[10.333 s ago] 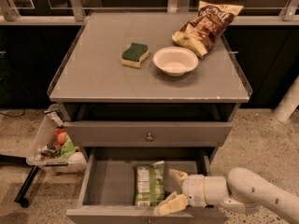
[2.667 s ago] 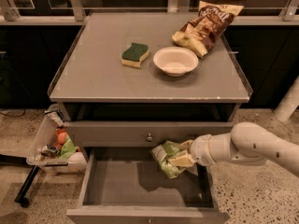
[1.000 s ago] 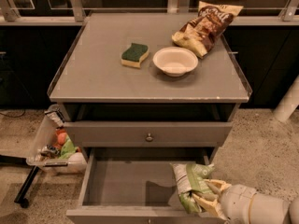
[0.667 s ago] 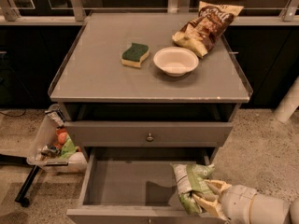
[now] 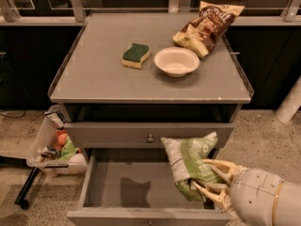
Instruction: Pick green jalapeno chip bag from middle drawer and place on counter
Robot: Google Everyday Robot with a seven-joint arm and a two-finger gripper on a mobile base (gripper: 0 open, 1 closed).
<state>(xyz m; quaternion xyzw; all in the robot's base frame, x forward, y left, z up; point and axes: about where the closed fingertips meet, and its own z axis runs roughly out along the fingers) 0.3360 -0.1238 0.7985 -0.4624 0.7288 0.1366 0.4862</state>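
Cream-coloured gripper (image 5: pixel 207 177), low at the right of the frame, is clenched on the lower end of the green bag (image 5: pixel 188 155). The bag is tilted over the right side of the open drawer (image 5: pixel 136 188), and a shadow lies on the drawer's grey floor. Just above is a closed drawer (image 5: pixel 113 134) with a small knob. Higher up, the grey counter (image 5: pixel 94 74) bears a sponge (image 5: pixel 135 54), a white bowl (image 5: pixel 176 61) and a brown bag (image 5: pixel 209 22). At lower left, a clear bin (image 5: pixel 47 142) of colourful items stands on speckled floor (image 5: pixel 268 138).

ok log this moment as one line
end effector: lower right, shut on green chip bag | bag: held above open drawer, clear of its floor | counter: bag not yet placed
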